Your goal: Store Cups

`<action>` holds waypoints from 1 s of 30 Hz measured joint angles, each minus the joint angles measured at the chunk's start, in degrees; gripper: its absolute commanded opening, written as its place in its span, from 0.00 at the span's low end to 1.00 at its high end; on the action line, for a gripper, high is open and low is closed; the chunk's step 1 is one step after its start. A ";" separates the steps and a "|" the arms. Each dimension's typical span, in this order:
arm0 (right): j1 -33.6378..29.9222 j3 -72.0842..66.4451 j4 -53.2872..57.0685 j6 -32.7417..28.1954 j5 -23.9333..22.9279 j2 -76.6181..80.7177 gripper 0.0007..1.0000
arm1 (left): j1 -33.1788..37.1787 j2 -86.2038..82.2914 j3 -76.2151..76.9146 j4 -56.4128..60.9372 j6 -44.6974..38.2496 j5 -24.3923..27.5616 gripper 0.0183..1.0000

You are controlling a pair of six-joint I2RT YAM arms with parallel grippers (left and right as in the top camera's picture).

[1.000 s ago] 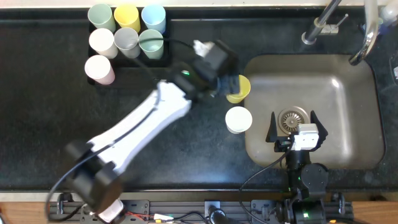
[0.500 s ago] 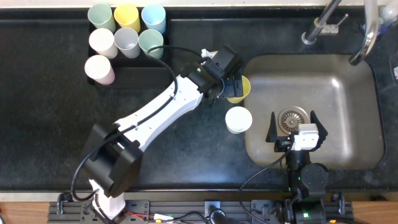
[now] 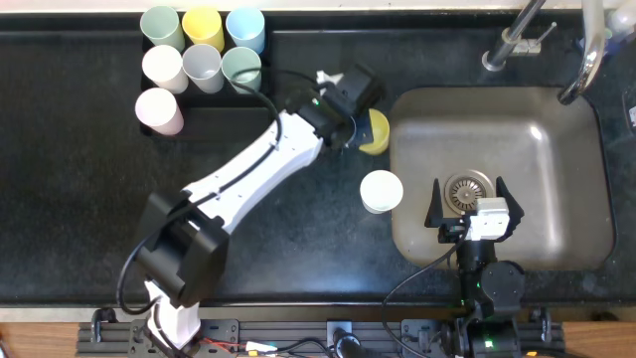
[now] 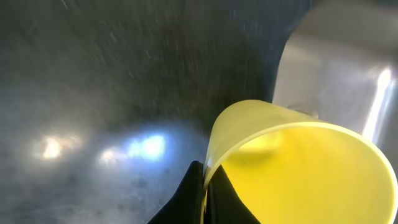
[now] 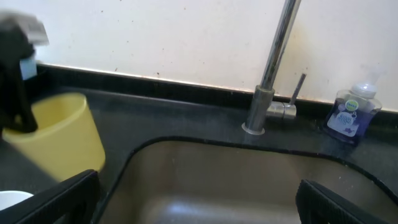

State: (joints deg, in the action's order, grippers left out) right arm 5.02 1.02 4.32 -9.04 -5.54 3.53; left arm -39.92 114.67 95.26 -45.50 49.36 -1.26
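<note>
A yellow cup is on the black counter just left of the sink. My left gripper is shut on its rim. The left wrist view has that yellow cup close up, one wall pinched in my left gripper. A white cup stands upright by the sink's left edge. My right gripper rests open over the sink drain, holding nothing. From the right wrist view the yellow cup shows held in my left gripper.
A black rack at the back left holds several upright cups, and a pink cup stands in its front left corner. A faucet rises behind the sink, with a soap bottle to its right.
My left gripper has closed in on the yellow cup's rim, then shut on it. The right arm has not moved.
</note>
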 measured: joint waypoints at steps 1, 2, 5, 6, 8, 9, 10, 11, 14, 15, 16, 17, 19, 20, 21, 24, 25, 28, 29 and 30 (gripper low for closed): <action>0.00 0.00 0.00 0.00 -0.02 0.00 1.00 | 0.52 -0.26 0.72 -0.59 0.00 -0.59 0.02; 0.00 0.00 0.00 0.02 0.00 0.00 1.00 | 1.88 -1.44 1.20 -3.28 0.00 -1.88 0.02; 0.00 0.00 0.00 0.00 -0.02 0.00 1.00 | 5.20 -5.18 1.33 -11.30 0.22 -4.00 0.02; 0.00 0.00 0.02 0.02 0.00 0.00 0.99 | 7.10 -6.91 1.33 -14.25 0.63 -4.61 0.02; 0.00 0.00 0.02 0.00 0.00 0.00 1.00 | 12.35 -10.36 1.53 -18.91 1.86 -5.55 0.02; 0.00 0.00 0.00 0.00 -0.02 0.00 1.00 | 15.17 -11.67 1.60 -20.31 2.45 -5.90 0.02; 0.00 0.00 0.04 0.00 0.00 0.00 1.00 | 18.80 -12.87 1.79 -21.90 3.23 -6.27 0.02; 0.00 0.00 0.00 0.02 0.00 0.00 1.00 | 22.05 -13.53 1.95 -22.71 3.78 -6.38 0.02; 0.00 0.00 0.00 0.00 0.00 0.00 1.00 | 30.91 -13.57 1.99 -22.93 5.86 -6.54 0.02; 0.00 0.00 -0.02 0.00 -0.02 0.00 1.00 | 33.33 -13.00 1.99 -23.06 6.73 -6.43 0.02; 0.00 0.00 0.02 0.02 0.00 0.00 1.00 | 35.06 -12.31 1.99 -23.17 7.85 -6.27 0.02; 0.00 0.00 0.02 0.00 -0.02 0.00 1.00 | 36.20 -11.61 1.99 -23.21 9.20 -6.25 0.02; 0.00 0.00 0.02 -0.02 0.00 0.00 1.00 | 37.20 -10.47 1.99 -23.23 11.61 -5.84 0.02; 0.00 0.00 0.00 0.02 0.02 0.00 1.00 | 37.35 -9.99 1.99 -23.21 12.50 -5.60 0.02; 0.00 0.00 0.02 0.00 0.00 0.00 1.00 | 37.35 -9.49 1.99 -23.12 13.38 -5.38 0.02; 0.00 0.00 0.04 0.02 -0.02 0.00 1.00 | 37.29 -8.20 1.99 -23.02 14.91 -4.39 0.02; 0.00 0.00 0.00 -0.02 0.00 0.00 1.00 | 37.29 -7.82 1.99 -23.02 15.28 -4.15 0.02; 0.00 0.00 0.04 0.00 0.00 0.00 1.00 | 37.29 -6.86 1.99 -22.99 16.39 -3.69 0.02; 0.00 0.00 0.02 0.02 0.00 0.00 1.00 | 37.29 -6.51 1.99 -22.86 16.74 -3.67 0.02; 0.00 0.00 0.02 0.00 0.00 0.00 1.00 | 37.29 -6.19 1.99 -22.69 16.79 -3.65 0.02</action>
State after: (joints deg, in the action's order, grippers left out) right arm 5.02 1.02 4.34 -9.04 -5.54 3.53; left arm -2.63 108.49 97.25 -68.18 66.15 -4.91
